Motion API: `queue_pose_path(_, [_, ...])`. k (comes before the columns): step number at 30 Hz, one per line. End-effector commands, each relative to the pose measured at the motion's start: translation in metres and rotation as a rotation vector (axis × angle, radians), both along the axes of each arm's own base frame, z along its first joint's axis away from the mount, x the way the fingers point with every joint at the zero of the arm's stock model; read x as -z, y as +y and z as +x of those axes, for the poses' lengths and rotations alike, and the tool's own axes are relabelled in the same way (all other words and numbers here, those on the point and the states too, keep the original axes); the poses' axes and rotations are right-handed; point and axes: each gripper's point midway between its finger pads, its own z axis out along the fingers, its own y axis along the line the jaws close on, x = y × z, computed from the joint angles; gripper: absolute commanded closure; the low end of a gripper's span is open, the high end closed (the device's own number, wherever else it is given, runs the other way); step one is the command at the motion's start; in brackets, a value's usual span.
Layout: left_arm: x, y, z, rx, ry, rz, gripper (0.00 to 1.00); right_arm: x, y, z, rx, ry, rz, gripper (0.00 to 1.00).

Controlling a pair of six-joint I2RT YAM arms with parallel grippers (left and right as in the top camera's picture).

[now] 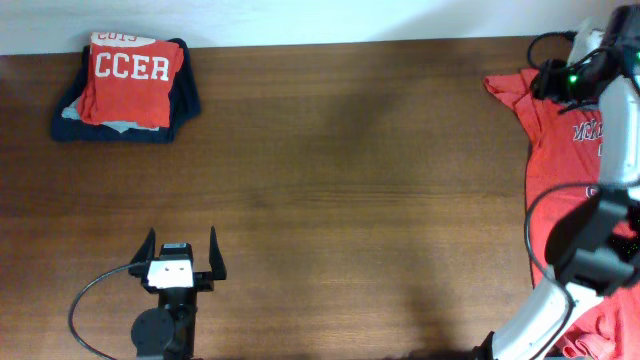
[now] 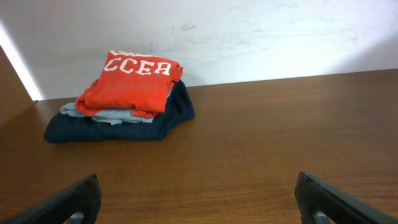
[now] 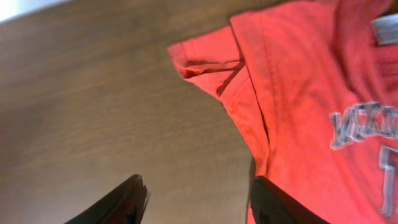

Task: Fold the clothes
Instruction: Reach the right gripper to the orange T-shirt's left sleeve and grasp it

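Note:
The clothes, an orange-red T-shirt (image 1: 562, 160), lie spread at the table's right edge, chest print up and partly under my right arm. One sleeve (image 3: 208, 62) points left onto bare wood. My right gripper (image 3: 199, 190) hovers well above the shirt's left side seam below that sleeve. Its jaws stand apart: one finger (image 3: 130, 196) is over wood, the other finger (image 3: 273, 199) is at the shirt's edge (image 3: 258, 143), and only table shows between them. In the overhead view the right gripper (image 1: 548, 78) is near the top right. My left gripper (image 1: 182, 252) is wide open over bare wood at the front left.
A stack of folded garments (image 1: 125, 85) sits at the back left: a red shirt lettered "CCER" (image 2: 134, 81) on a dark navy one (image 2: 118, 127). A white wall (image 2: 249, 37) runs behind the table. A black cable (image 1: 85, 305) loops beside the left arm's base.

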Motion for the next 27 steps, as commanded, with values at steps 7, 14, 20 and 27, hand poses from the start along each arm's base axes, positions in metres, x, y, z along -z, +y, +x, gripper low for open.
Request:
queue_pose_path(7, [0.0, -0.002, 0.0, 0.009, -0.002, 0.016, 0.01, 0.09, -0.023, 0.026, 0.03, 0.081, -0.02, 0.41])
queue_pose_path(14, [0.0, -0.002, 0.0, 0.009, -0.002, 0.016, 0.01, 0.113, -0.026, 0.041, -0.018, 0.063, -0.061, 0.43])
queue_pose_path(20, [0.0, -0.002, 0.0, 0.009, -0.002, 0.016, 0.01, 0.121, -0.024, 0.053, -0.042, 0.037, -0.085, 0.46])
queue_pose_path(27, [0.0, -0.002, 0.0, 0.009, -0.002, 0.016, 0.01, 0.135, -0.016, 0.063, -0.114, 0.033, -0.14, 0.48])
